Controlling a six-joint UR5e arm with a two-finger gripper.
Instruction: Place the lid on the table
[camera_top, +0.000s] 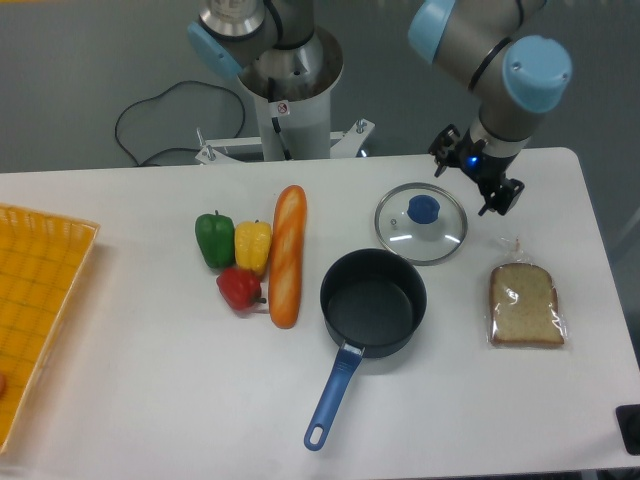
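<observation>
Baguette (287, 256) lies mid-table beside green (213, 239), yellow (252, 245) and red peppers (239, 288) — saucepan (370, 305) just right, bagged bread (524, 305) far right, yellow tray (40, 300) left.

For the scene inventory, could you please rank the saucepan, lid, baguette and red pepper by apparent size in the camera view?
1. saucepan, handle included
2. baguette
3. lid
4. red pepper

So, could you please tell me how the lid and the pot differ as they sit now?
The lid is clear glass with a metal rim; the pot is dark and opaque. The lid lies flat with a blue knob on top; the pot stands open and empty with a long blue handle. Both are round, similar in width, and rest on the table.
</observation>
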